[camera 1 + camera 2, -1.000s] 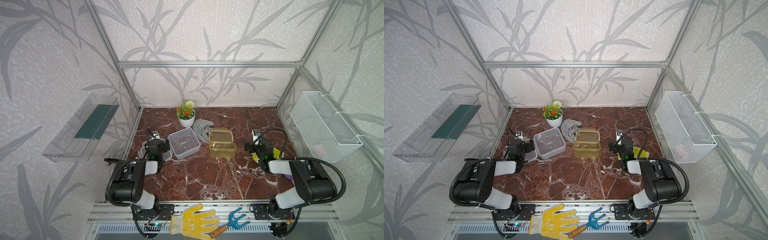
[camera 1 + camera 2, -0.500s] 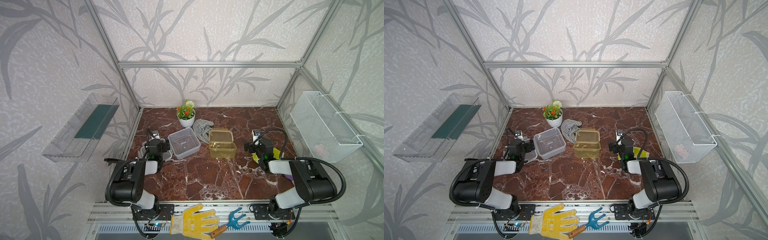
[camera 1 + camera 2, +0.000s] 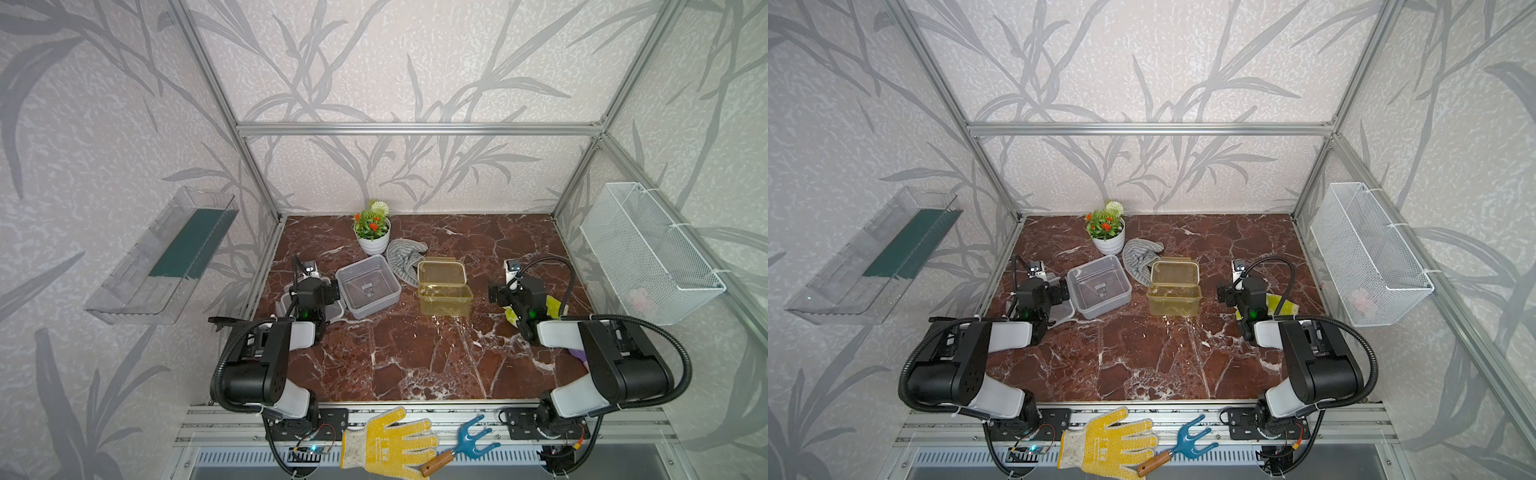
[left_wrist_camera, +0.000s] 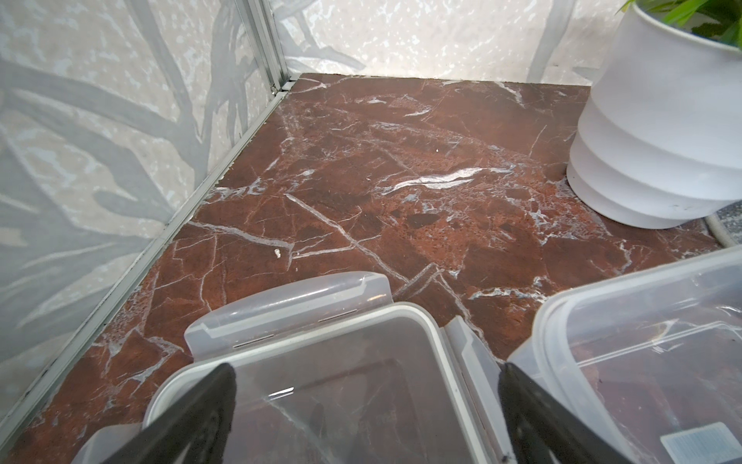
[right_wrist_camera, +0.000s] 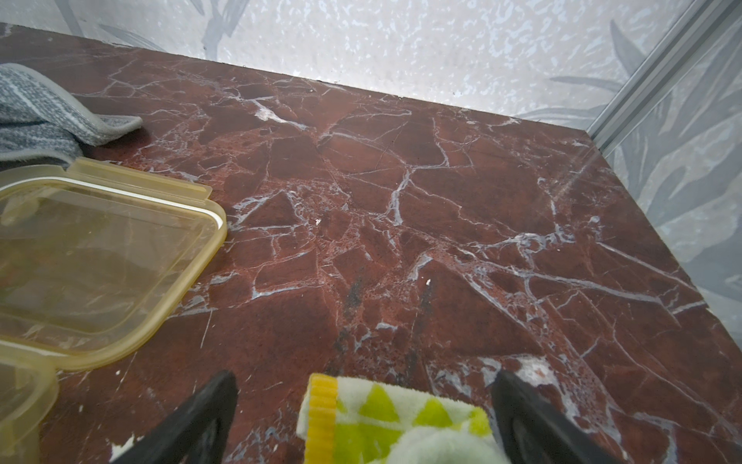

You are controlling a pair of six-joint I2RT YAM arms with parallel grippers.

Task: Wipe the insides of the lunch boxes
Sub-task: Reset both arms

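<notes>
Lunch boxes sit lidless mid-table: the clear grey box (image 3: 368,286) beside the left gripper (image 4: 365,418), the amber box (image 3: 444,293) farther right. Both jaws gape wide and hold nothing, the right gripper (image 5: 361,422) straddling a green-patterned cloth (image 5: 397,422). Behind lie a grey cloth (image 3: 403,259) and white flower pot (image 3: 372,243).

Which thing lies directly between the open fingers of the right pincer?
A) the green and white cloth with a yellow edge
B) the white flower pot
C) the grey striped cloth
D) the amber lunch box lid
A. In the right wrist view the green and white cloth lies on the marble between the fingers of the right pincer, while the grey striped cloth and the amber lunch box lid lie off to the side.
</notes>
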